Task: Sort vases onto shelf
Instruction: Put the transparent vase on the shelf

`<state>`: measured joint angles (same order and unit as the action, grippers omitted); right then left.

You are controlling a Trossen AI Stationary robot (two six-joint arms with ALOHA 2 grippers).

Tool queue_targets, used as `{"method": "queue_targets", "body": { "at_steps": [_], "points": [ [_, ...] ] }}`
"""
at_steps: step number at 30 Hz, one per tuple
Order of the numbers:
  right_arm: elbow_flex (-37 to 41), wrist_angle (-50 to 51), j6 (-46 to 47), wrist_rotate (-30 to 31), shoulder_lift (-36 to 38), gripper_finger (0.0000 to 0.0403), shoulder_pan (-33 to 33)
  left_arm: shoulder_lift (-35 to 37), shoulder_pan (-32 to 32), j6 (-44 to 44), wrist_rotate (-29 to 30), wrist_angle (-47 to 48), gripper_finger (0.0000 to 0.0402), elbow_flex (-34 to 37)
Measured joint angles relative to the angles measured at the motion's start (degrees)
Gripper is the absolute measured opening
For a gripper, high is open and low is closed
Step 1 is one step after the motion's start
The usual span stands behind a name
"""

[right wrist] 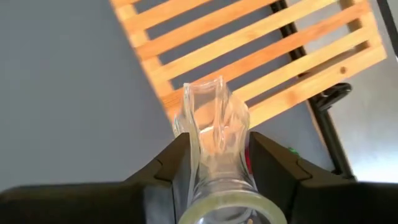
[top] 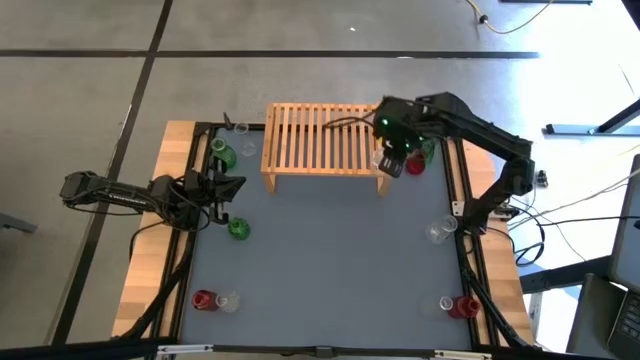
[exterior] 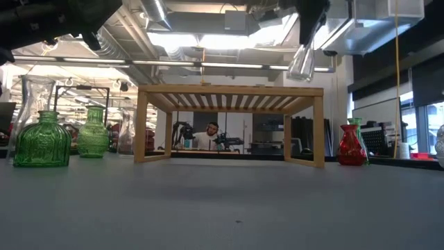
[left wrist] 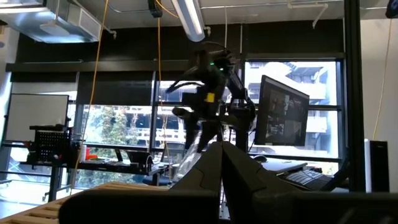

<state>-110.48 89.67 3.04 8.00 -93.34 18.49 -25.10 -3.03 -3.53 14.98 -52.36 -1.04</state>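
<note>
My right gripper (top: 391,162) hangs over the near right corner of the light-wood slatted shelf (top: 320,140), shut on a clear glass vase (right wrist: 214,143). In the low view that vase (exterior: 302,61) shows above the shelf's top (exterior: 229,90). My left gripper (top: 236,186) waits shut at the table's left side, touching nothing. A green vase (top: 238,229) stands just in front of it. Another green vase (top: 222,155) and a clear one (top: 245,140) stand left of the shelf. A red vase (top: 415,165) and a green one (top: 429,150) stand right of it. My right gripper pinches the clear vase's narrow body (right wrist: 217,171) between its two fingers (right wrist: 177,163), one on each side. The fingers come from above, pointing steeply down. The vase is lifted clear and hangs below the fingers, slightly tilted, over the shelf's corner.
Pairs of red and clear vases stand at the near left (top: 203,299) and near right (top: 465,305). A lone clear vase (top: 438,230) stands at the right edge. The grey middle of the table (top: 330,250) holds nothing. A person sits in the room beyond the shelf (exterior: 211,135).
</note>
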Motion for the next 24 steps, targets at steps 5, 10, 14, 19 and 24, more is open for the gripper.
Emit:
{"method": "queue_targets", "body": {
  "at_steps": [5, 10, 14, 19, 24],
  "points": [
    [-3.0, 0.2, -3.4, -1.1, -2.8, 0.0130, 4.8, 0.0, 0.0, 0.0, 0.0, 0.1, 0.0002, 0.0],
    [-7.8, 0.4, -5.2, -3.4, -6.4, 0.0131, 9.1, 0.0, 0.0, 0.0, 0.5, 0.2, 0.0002, 0.0],
    [-11.8, 0.4, -6.8, -4.7, -9.2, 0.0136, 11.9, 0.0, 0.0, 0.0, 0.6, 0.3, 0.0002, 0.0],
    [-13.6, 0.3, -8.5, -7.7, -11.4, 0.0130, 15.5, 0.0, 0.0, 0.0, 0.6, 0.4, 0.0002, 0.0],
    [-13.6, 0.4, -8.8, -9.0, -11.6, 0.0137, 17.7, 0.0, 0.0, 0.3, 0.6, 1.1, 0.0002, 0.0]
  ]
}}
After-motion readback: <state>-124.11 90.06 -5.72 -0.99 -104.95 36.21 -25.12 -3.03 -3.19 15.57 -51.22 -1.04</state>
